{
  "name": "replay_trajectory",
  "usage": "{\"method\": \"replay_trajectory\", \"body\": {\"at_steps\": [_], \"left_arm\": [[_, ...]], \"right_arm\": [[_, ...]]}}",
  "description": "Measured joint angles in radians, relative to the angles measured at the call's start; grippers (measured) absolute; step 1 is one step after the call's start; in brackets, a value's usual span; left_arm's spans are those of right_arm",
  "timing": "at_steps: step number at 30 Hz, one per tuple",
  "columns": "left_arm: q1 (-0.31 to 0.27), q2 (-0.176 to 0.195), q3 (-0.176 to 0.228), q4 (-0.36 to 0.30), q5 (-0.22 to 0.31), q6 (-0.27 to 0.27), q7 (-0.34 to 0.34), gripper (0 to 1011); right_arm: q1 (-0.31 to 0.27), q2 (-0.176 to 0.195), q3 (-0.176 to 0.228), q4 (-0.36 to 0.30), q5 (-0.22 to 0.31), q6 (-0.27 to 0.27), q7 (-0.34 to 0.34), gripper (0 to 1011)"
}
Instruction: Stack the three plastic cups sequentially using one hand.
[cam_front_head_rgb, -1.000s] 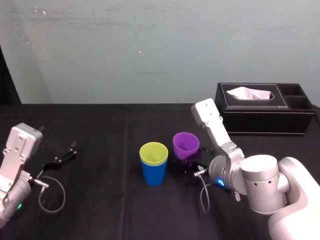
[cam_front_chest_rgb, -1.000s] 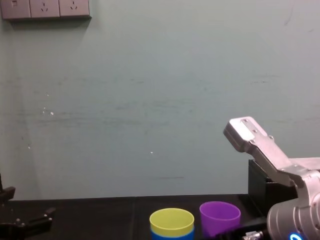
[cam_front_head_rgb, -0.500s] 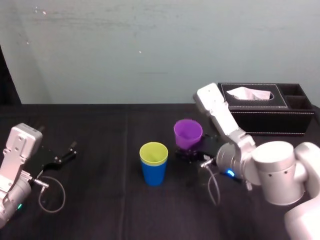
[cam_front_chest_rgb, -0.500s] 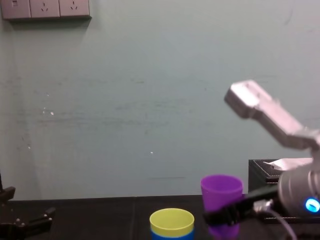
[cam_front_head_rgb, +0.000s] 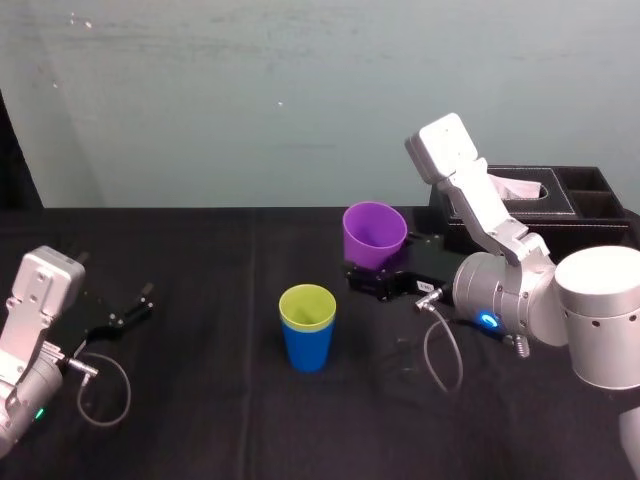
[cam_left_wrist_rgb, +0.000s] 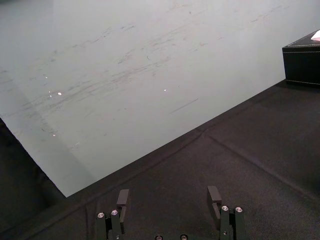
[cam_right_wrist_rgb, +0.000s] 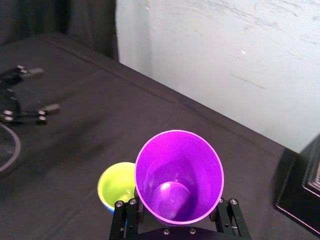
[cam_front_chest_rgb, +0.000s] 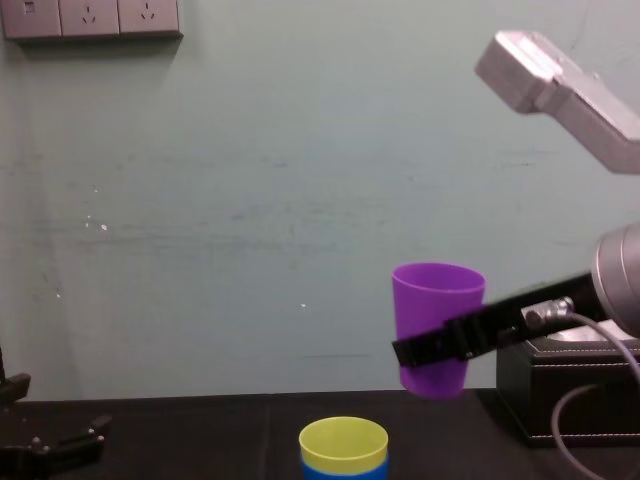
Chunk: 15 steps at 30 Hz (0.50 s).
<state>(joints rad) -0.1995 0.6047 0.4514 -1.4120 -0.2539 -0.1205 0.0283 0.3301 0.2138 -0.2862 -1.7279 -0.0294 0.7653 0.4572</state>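
The right gripper (cam_front_chest_rgb: 441, 346) is clamped across the lower half of the purple cup (cam_front_head_rgb: 374, 236), which hangs upright and mouth-up in the air, well above the black table (cam_front_head_rgb: 200, 400). It is to the right of the other two cups. The yellow-green cup (cam_front_head_rgb: 307, 305) sits nested in the blue cup (cam_front_head_rgb: 308, 348), and the pair stands upright near the middle of the table. The step in hand looks like carrying the purple cup across and dropping it into the yellow-green one. The cup should travel sideways at this height until its base is centred over the yellow-green mouth, and only then go straight down, with no tilt. The wrist view, which looks down past the purple rim at the yellow-green one, is probably the best guide for lining up. Because the fingers grip low, they may meet the yellow-green rim before the cup seats, so opening just short of it seems wise. These light cups would tip at a sideways nudge. The left gripper (cam_left_wrist_rgb: 168, 200) is held above the table at the robot's left with its fingers apart, and the tissue box (cam_front_head_rgb: 530, 215) stands behind the working arm.
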Motion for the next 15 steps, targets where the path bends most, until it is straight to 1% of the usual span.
{"method": "replay_trajectory", "body": {"at_steps": [7, 15], "left_arm": [[0.0, 0.0, 0.0, 0.0, 0.0, 0.0, 0.0, 1000], [0.0, 0.0, 0.0, 0.0, 0.0, 0.0, 0.0, 1000]], "right_arm": [[-0.009, 0.006, -0.019, -0.05, 0.038, 0.027, 0.024, 700], [-0.015, 0.001, -0.05, -0.062, 0.057, 0.031, 0.026, 700]]}}
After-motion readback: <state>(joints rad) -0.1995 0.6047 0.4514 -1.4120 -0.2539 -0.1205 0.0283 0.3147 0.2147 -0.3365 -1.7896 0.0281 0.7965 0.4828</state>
